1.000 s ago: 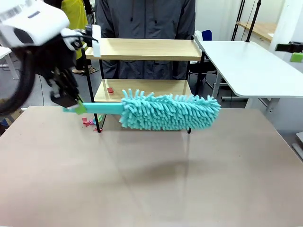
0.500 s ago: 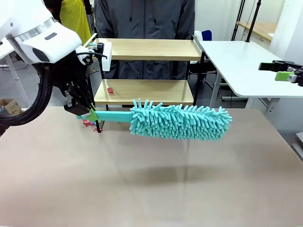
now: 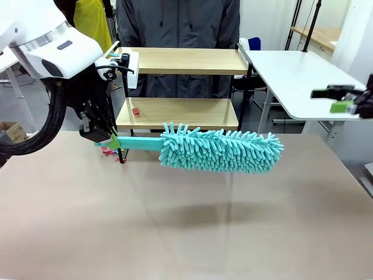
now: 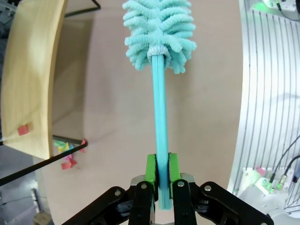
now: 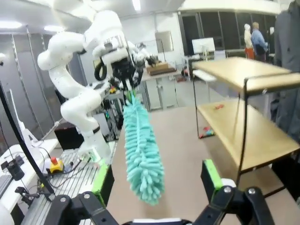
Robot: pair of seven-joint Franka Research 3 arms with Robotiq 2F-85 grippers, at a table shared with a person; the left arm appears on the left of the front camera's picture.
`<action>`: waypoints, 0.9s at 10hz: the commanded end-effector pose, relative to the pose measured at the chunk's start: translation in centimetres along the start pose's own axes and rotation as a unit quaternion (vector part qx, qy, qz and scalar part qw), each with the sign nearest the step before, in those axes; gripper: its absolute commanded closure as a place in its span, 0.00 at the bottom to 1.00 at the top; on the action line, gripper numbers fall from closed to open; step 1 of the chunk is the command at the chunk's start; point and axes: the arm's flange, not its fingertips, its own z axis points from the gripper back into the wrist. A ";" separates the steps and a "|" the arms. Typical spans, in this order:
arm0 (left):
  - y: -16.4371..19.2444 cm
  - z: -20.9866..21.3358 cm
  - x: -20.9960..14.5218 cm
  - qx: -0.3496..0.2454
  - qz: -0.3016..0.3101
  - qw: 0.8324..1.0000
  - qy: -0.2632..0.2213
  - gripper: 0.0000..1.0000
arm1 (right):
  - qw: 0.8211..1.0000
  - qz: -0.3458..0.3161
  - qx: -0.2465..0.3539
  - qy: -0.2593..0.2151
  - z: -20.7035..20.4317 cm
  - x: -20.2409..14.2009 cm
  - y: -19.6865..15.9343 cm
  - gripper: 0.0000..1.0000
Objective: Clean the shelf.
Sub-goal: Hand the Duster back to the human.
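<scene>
The shelf (image 3: 180, 60) stands at the table's far edge, two light wooden boards in a thin black frame. A small red scrap (image 3: 135, 111) lies on its lower board (image 3: 186, 112). My left gripper (image 3: 108, 140) is shut on the handle of a teal fluffy duster (image 3: 221, 150), held level above the table in front of the lower board. In the left wrist view the green pads (image 4: 150, 169) clamp the handle (image 4: 160, 140), with the shelf (image 4: 28, 75) alongside. My right gripper (image 3: 341, 99) hovers open at the far right, its fingers (image 5: 104, 180) wide apart and the duster (image 5: 140, 150) beyond them.
A person in a dark jacket (image 3: 180, 23) stands close behind the shelf. Coloured scraps (image 3: 109, 151) lie by the shelf's left leg. A white table (image 3: 303, 76) adjoins the shelf on the right. The tan tabletop (image 3: 186, 221) spreads in front.
My left arm has carried the duster to the right, then nearly stopped. My right gripper has come further into view at the right edge and dropped a little.
</scene>
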 end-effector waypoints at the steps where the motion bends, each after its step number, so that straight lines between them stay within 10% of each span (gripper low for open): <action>1: -0.2 0.4 0.0 -0.002 0.007 1.000 -0.007 0.87 | 0.998 0.008 -0.035 0.044 -2.8 -2.5 1.6 0.00; 9: -0.2 0.4 0.0 -0.002 0.007 1.000 -0.007 0.87 | 1.000 0.008 -0.013 0.006 -7.4 -8.9 1.9 0.00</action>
